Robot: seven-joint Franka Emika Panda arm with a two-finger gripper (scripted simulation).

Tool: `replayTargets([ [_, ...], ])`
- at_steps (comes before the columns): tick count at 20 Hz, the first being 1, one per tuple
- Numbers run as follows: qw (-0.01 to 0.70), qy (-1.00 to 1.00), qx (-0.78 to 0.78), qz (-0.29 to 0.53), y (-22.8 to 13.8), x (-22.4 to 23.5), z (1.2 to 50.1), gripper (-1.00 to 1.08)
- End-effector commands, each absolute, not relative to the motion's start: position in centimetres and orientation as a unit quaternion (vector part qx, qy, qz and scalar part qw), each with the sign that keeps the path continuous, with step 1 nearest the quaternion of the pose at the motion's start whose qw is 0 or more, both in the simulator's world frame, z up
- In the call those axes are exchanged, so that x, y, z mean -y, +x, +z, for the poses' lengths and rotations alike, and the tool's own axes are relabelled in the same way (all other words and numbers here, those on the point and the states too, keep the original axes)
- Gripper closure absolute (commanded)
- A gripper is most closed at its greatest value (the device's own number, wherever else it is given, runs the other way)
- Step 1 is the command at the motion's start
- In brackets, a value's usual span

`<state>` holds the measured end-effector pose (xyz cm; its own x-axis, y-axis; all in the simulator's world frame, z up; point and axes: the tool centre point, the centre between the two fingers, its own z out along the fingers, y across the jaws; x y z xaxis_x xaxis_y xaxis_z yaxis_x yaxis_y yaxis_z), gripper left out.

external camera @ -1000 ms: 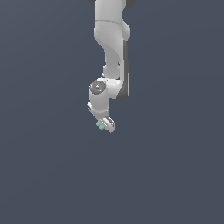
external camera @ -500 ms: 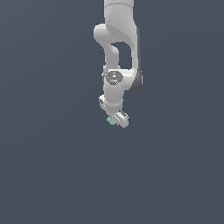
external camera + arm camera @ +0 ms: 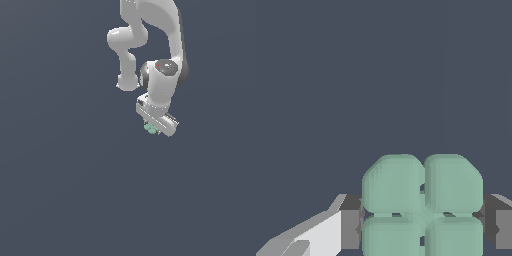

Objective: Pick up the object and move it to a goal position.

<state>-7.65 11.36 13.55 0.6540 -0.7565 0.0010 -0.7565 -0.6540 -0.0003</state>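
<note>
The object is a tiny pale mint-green cluster of rounded blobs, held at the tip of my white gripper in the exterior view. In the wrist view the object fills the space between the two grey finger pads, which press on both its sides. The gripper is shut on it and holds it up against a plain dark grey background. No goal marker shows in either view.
The white arm reaches down from the upper edge of the exterior view, with its elbow bent towards that view's left. Nothing else shows but the uniform dark grey ground.
The arm has swung towards the exterior view's right and the wrist has turned, carrying the object with it. The gripper has stayed shut on the object.
</note>
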Motion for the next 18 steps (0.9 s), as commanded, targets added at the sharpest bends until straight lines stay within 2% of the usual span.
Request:
replayTargets([
  [1, 0.001, 0.909, 0.416, 0.001, -7.7, -13.9, 15.3, 1.08],
  [10, 0.001, 0.909, 0.416, 0.001, -7.6, -20.7, 19.9, 1.08],
  [18, 0.000, 0.910, 0.415, 0.000, -7.4, -22.5, 21.1, 1.08],
])
